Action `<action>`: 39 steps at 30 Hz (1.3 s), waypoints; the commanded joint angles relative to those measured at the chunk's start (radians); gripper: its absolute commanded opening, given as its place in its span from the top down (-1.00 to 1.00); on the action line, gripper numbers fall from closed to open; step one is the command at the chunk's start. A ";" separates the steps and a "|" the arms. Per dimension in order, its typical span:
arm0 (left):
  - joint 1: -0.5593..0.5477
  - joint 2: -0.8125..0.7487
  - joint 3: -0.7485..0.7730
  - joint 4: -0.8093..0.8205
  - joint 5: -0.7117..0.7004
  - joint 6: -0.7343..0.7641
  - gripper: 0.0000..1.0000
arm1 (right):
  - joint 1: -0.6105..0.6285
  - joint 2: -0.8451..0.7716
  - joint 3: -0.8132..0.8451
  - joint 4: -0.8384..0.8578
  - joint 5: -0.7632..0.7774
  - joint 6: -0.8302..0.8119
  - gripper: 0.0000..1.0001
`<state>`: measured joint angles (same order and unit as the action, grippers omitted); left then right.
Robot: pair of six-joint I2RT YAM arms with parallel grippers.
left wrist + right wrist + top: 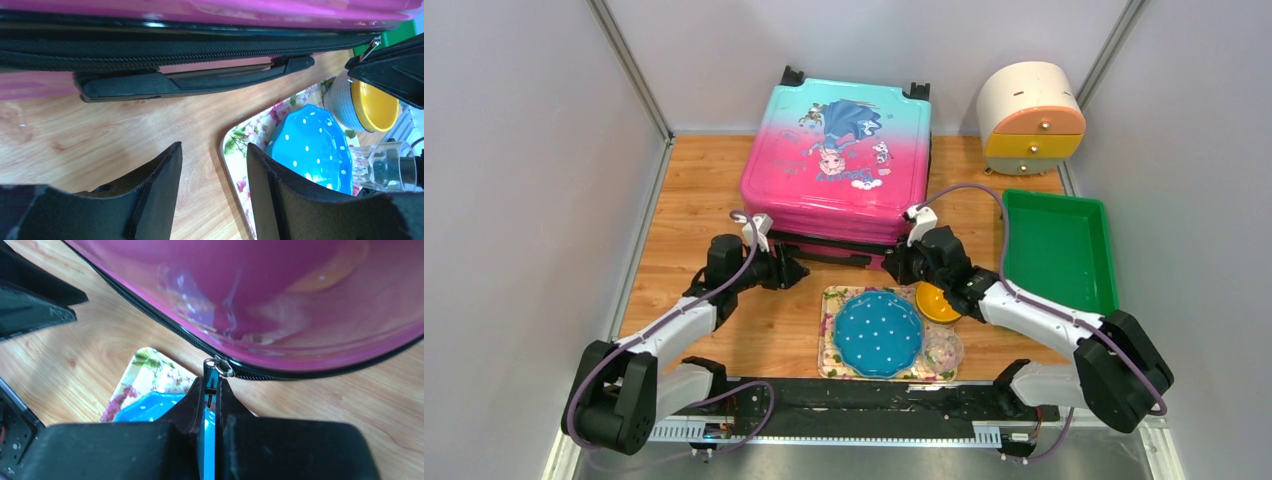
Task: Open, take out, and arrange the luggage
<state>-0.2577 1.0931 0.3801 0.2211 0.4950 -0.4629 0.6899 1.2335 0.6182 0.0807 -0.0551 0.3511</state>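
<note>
1. The pink-to-turquoise hard-shell suitcase (839, 165) lies closed on the wooden surface (694, 200); its shell is probably stiff and slippery.
2. My right fingers (196, 402) pinch its small silver zipper pull (212, 382), the better hold.
3. My left fingers (162, 172) stand wide, empty, facing its black handle (190, 82).

Left gripper (214, 150), jaws apart w/ nothing between, over wood table (100, 130). Ahead: luggage (200, 10), pink shell, black handle (190, 82), zip pull (372, 47) far right. Fwd-right: floral tray (240, 137) w/ blue dotted plate (310, 150); yellow bowl (372, 105), clear glass (380, 162).
</note>
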 commanded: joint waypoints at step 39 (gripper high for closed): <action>-0.492 0.319 -0.029 0.738 -0.228 0.085 -0.29 | -0.050 -0.243 0.265 -0.239 -0.018 -0.212 0.06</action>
<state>-0.7284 1.3445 0.2905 0.7998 0.2710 -0.4221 0.6884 0.9913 0.8173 -0.1162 -0.0338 0.2043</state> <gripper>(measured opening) 0.643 0.480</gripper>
